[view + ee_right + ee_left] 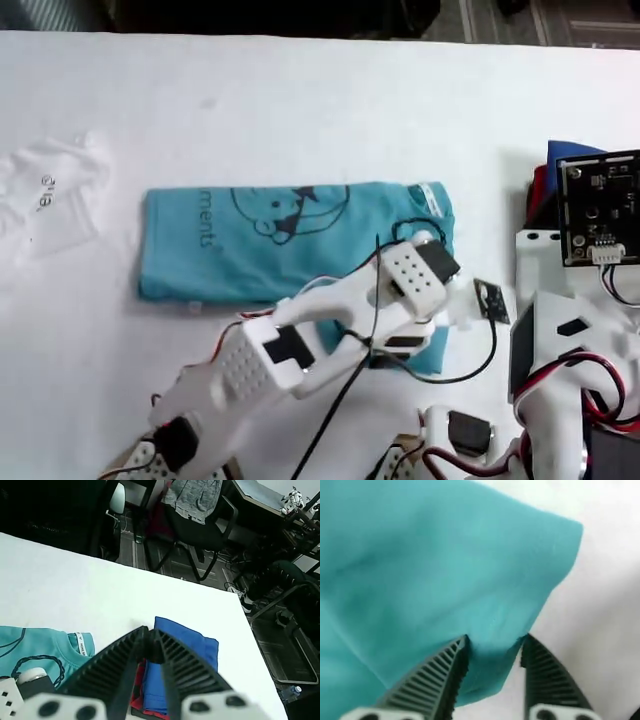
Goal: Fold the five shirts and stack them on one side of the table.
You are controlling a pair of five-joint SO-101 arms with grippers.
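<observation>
Teal shirt corner betw. parted left pincer tips, wrist view.

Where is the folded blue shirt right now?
The folded blue shirt lies on a red garment near the right edge of the white table, just right of the teal printed shirt in the high view.

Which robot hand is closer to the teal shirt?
Left. The left gripper straddles a corner of the teal shirt; the right gripper hangs apart, near the folded blue shirt.
</observation>
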